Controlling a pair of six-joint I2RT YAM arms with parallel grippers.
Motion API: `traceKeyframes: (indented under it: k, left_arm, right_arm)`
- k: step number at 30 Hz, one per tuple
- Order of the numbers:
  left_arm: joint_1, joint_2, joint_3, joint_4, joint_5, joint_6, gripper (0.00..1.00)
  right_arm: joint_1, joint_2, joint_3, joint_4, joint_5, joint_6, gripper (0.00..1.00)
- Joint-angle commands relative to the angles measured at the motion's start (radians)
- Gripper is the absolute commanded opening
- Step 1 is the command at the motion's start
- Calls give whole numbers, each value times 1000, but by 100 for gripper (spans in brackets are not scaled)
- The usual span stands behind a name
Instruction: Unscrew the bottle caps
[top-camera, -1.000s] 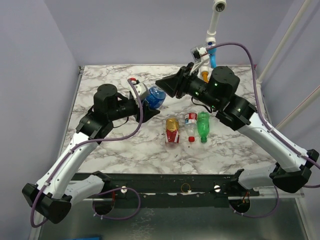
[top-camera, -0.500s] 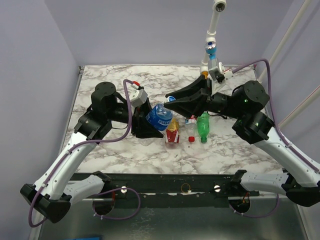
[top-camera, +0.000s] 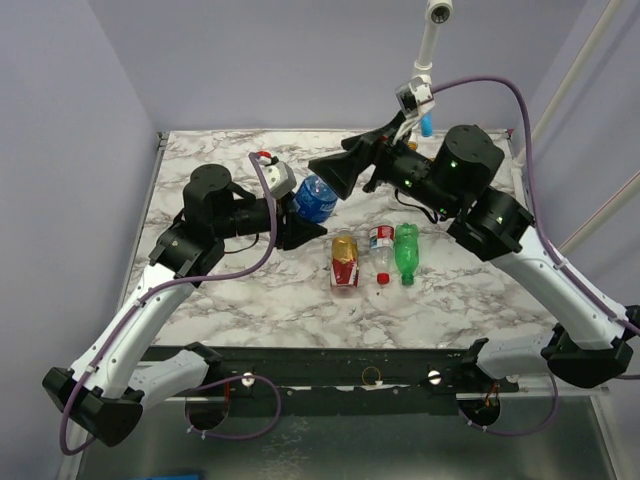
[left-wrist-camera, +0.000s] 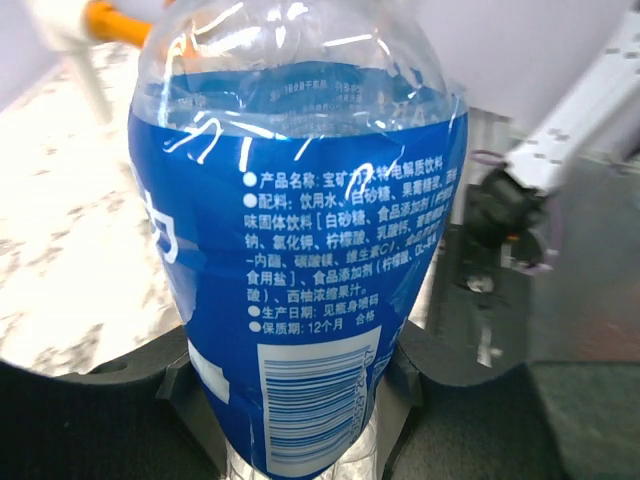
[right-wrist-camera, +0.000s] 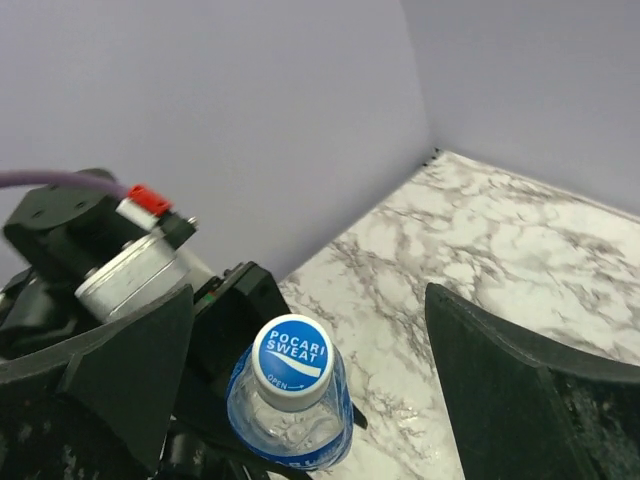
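Marble-patterned tabletop (top-camera: 250, 290), lilac walls: two robot arms are sharing one bottle.
Left gripper (top-camera: 297, 222) is pinching a clear plastic bottle with a blue label (top-camera: 316, 197) low on its body, bracing it so the round bluish-white screw cap (right-wrist-camera: 292, 361) is facing the right gripper (top-camera: 332, 176). That gripper's jaws are standing wide apart around the cap, not touching it. Two other small plastic bottles (top-camera: 381, 252) and a drink can are waiting mid-table.
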Motion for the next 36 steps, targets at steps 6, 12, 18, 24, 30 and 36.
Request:
traceKeyframes:
  k: [6, 12, 18, 24, 30, 36]
  left_arm:
    - [4, -12, -41, 4, -269, 150, 16]
    - [4, -14, -51, 4, -276, 154, 16]
    - [4, -13, -57, 3, -276, 164, 16]
    - [4, -17, -62, -10, -218, 168, 16]
    - [4, -36, -45, -112, 79, 177, 21]
    - [4, -38, -35, -186, 228, 160, 23]
  right_arm:
    - [3, 106, 95, -144, 207, 91, 83]
    - [3, 93, 68, -85, 172, 111, 47]
    - [4, 79, 53, -69, 120, 116, 21]
    - [3, 41, 50, -60, 62, 52, 10]
    - [3, -64, 12, 31, -187, -127, 7]
    - [3, -90, 29, -7, -235, -181, 4]
